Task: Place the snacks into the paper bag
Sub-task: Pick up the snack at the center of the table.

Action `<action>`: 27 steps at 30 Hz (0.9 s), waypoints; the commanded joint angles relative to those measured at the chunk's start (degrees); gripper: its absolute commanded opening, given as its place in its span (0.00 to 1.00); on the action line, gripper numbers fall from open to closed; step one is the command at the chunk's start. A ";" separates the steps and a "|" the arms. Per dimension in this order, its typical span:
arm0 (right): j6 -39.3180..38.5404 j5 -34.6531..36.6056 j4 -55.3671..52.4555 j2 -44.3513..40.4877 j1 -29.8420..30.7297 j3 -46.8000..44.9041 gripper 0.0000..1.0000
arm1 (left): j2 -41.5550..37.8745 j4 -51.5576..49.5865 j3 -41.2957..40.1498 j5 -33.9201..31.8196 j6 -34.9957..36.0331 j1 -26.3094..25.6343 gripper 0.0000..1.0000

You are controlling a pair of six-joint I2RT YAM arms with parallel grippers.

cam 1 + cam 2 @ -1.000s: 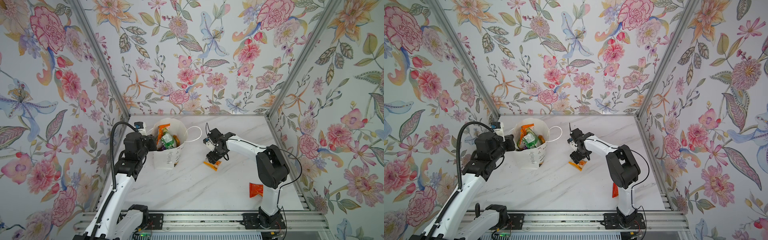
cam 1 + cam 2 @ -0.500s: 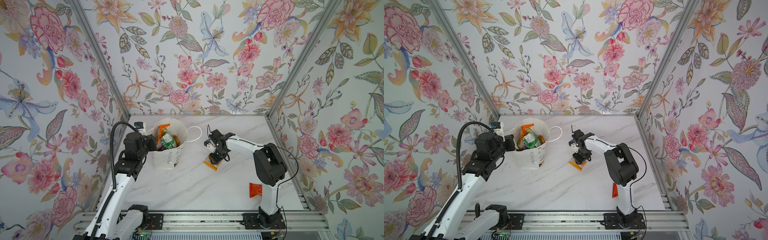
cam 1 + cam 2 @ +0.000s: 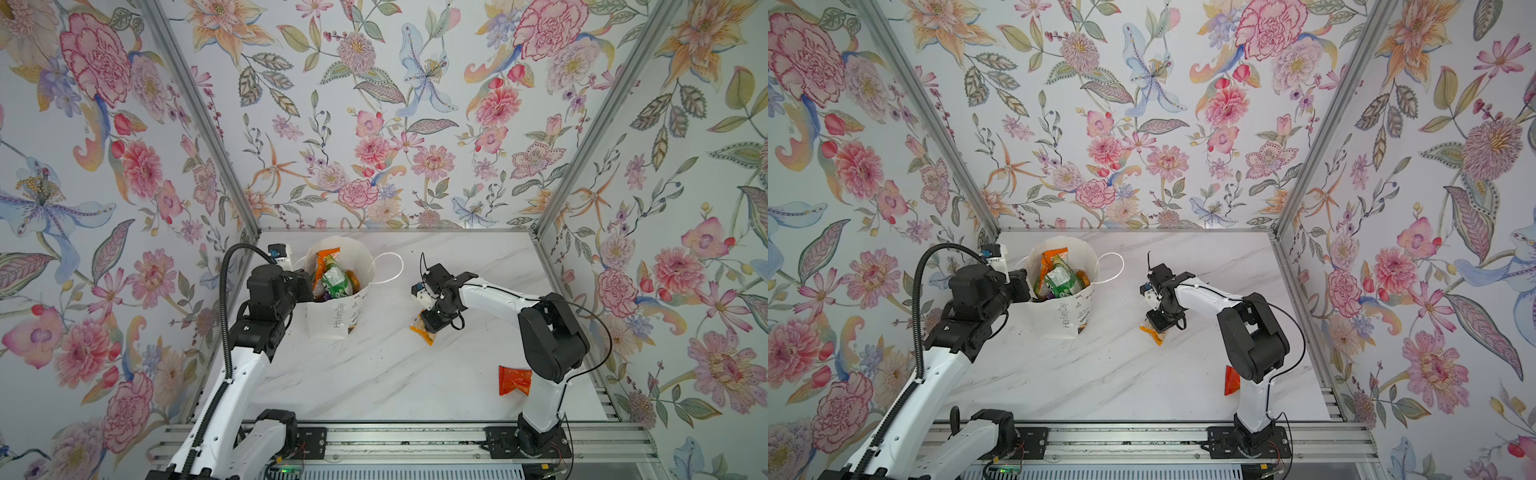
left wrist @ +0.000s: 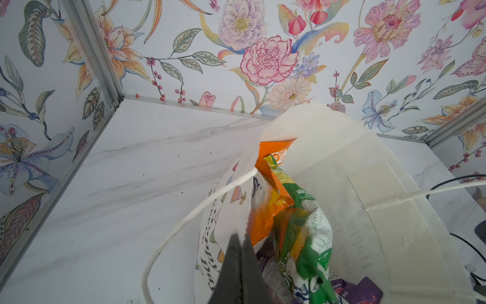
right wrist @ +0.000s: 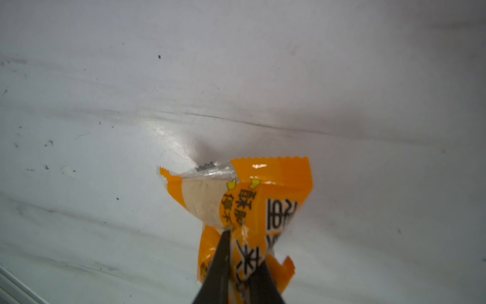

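left jaws pinched together on the rim of the bag (image 4: 368,223). bag (image 3: 332,316) upright, centre-left in both top views, packets (image 3: 334,278) inside. right jaws clamped on orange sachet (image 5: 263,200), mid-frame on surface (image 3: 374,374). red-orange packet (image 3: 514,380) lies lower right.

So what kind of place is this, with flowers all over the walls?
Probably a robot practice booth, not a real room: flowery wall panels in metal posts, a marble-look tabletop, and a left arm and right arm bolted to a rail.
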 commanded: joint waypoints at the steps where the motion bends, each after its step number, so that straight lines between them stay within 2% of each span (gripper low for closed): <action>1: 2.21 -1.41 -0.08 -1.52 0.30 -2.35 0.10 | -0.45 0.95 -0.91 0.90 0.39 0.60 0.00; 11: 5.48 -1.20 1.05 -6.27 -0.30 -2.17 0.10 | -0.53 0.86 -0.98 0.71 0.39 0.64 0.00; 20: 11.46 -0.79 2.71 -10.49 -3.45 -0.15 0.08 | -0.71 0.86 -1.00 0.63 0.43 0.47 0.00; 27: 16.43 1.87 2.70 -16.78 -3.42 6.76 0.07 | -0.62 0.87 -0.91 0.82 0.39 0.65 0.00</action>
